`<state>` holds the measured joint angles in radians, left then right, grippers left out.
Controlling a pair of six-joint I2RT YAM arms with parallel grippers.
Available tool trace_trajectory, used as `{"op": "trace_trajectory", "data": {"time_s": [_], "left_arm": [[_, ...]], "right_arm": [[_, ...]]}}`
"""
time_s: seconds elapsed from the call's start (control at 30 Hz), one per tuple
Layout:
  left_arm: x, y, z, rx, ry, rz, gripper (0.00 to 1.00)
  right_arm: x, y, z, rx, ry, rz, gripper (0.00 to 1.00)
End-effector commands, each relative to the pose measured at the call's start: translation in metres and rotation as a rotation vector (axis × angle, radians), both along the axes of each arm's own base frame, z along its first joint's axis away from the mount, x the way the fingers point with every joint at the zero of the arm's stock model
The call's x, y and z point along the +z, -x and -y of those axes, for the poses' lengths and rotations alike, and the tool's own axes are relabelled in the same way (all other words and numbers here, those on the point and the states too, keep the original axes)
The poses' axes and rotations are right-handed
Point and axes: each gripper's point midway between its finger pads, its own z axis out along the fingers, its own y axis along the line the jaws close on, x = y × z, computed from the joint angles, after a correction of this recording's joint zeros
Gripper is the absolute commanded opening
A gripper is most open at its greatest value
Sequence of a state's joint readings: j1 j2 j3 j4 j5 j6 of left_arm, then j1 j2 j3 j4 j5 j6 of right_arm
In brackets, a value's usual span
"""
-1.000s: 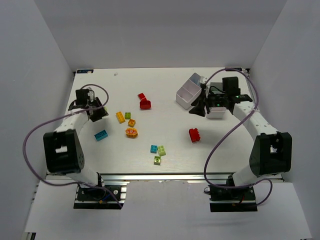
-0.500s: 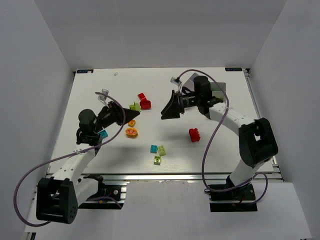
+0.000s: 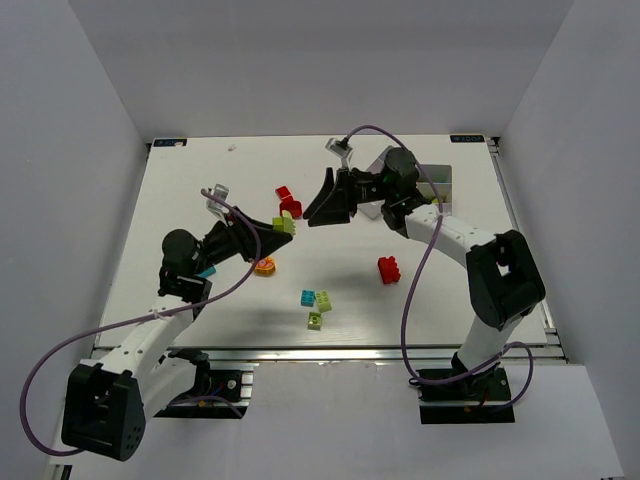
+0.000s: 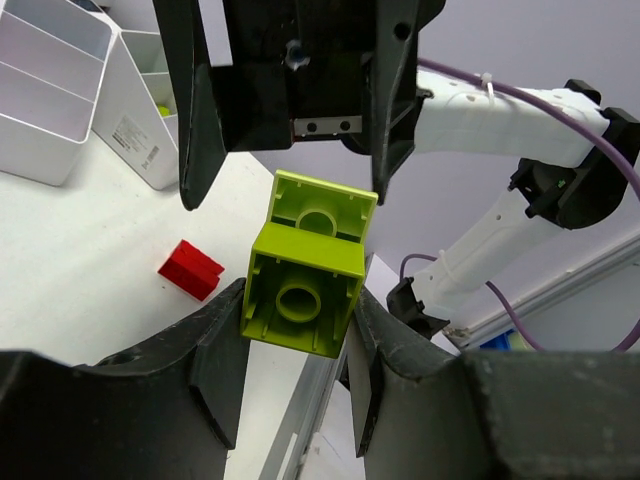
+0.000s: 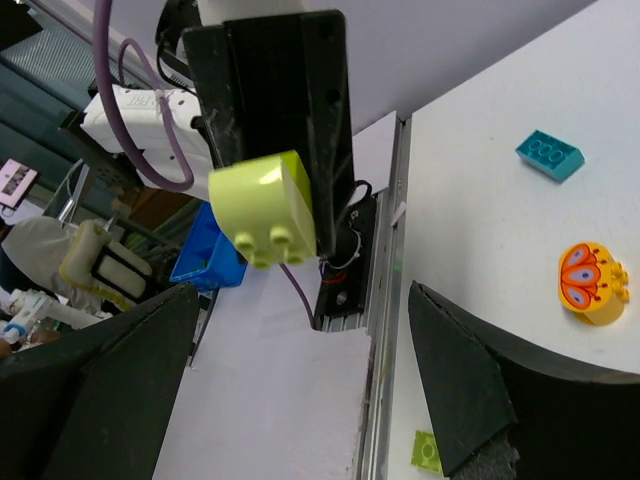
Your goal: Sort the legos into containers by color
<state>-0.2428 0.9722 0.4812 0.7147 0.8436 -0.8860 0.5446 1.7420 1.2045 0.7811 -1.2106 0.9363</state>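
Note:
My left gripper (image 3: pixel 280 226) is shut on a lime lego (image 3: pixel 285 224) and holds it raised above the table. In the left wrist view (image 4: pixel 300 300) the lime lego (image 4: pixel 305 270) sits between the fingers, hollow underside toward the camera. My right gripper (image 3: pixel 315 208) is open and empty. It faces the lime lego from close by, and its jaws stand on either side beyond the brick. The right wrist view (image 5: pixel 300 300) shows the lime lego (image 5: pixel 265 208) ahead, studs down. The white containers (image 3: pixel 440 180) lie behind the right arm, and also show in the left wrist view (image 4: pixel 60 90).
On the table lie two red legos (image 3: pixel 289 205), a larger red one (image 3: pixel 389 269), an orange one (image 3: pixel 264 265), a cyan one (image 3: pixel 308 297), two lime ones (image 3: pixel 320 308), and a cyan one (image 3: pixel 207 270) partly under the left arm.
Both arms swung from the table's sides to the middle. The left gripper picked up the lime lego and raised it. The right gripper left the containers and now faces it.

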Motion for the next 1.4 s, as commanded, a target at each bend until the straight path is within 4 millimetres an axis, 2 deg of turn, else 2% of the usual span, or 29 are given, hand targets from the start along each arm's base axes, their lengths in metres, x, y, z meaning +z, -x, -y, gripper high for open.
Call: {"op": "trace_trajectory", "data": {"time_s": [0.0,0.33,0.43,0.63,0.67,0.7,0.77,0.87,0.9,0.97,1.03,1.37], "left_arm": [[-0.001,0.002,0.004,0.0,-0.003,0.016,0.14],[-0.003,0.001,0.01,-0.016,0.004,0.003,0.14],[-0.006,0.001,0.011,-0.018,0.004,0.0,0.14],[-0.007,0.0,0.011,-0.017,0.005,-0.006,0.15],[-0.007,0.0,0.011,-0.017,0.005,-0.006,0.14],[-0.007,-0.001,0.011,-0.017,0.004,-0.006,0.15],[-0.007,-0.001,0.012,-0.018,0.004,-0.004,0.16],[-0.005,-0.002,0.012,-0.016,0.0,-0.002,0.28],[-0.004,-0.003,0.012,-0.016,-0.003,0.001,0.4],[-0.004,-0.004,0.011,-0.01,-0.017,0.0,0.51],[-0.001,-0.004,0.011,-0.008,-0.028,0.012,0.57],[0.008,0.0,0.009,0.002,-0.04,0.043,0.64]], "right_arm": [[0.032,0.01,-0.008,0.02,-0.066,0.097,0.89],[0.032,0.012,-0.032,0.011,-0.051,0.197,0.88],[0.033,0.011,-0.034,0.013,-0.055,0.213,0.82],[0.025,0.012,-0.037,0.026,-0.043,0.226,0.6],[0.023,0.013,-0.036,0.028,-0.039,0.223,0.52],[0.023,0.014,-0.036,0.033,-0.04,0.225,0.49],[0.021,0.015,-0.035,0.037,-0.038,0.226,0.36],[0.021,0.016,-0.034,0.046,-0.041,0.233,0.21],[0.019,0.016,-0.034,0.049,-0.039,0.23,0.19],[0.019,0.016,-0.032,0.052,-0.04,0.231,0.14],[0.018,0.016,-0.031,0.054,-0.041,0.226,0.11],[0.018,0.019,-0.024,0.072,-0.051,0.202,0.08]]}}
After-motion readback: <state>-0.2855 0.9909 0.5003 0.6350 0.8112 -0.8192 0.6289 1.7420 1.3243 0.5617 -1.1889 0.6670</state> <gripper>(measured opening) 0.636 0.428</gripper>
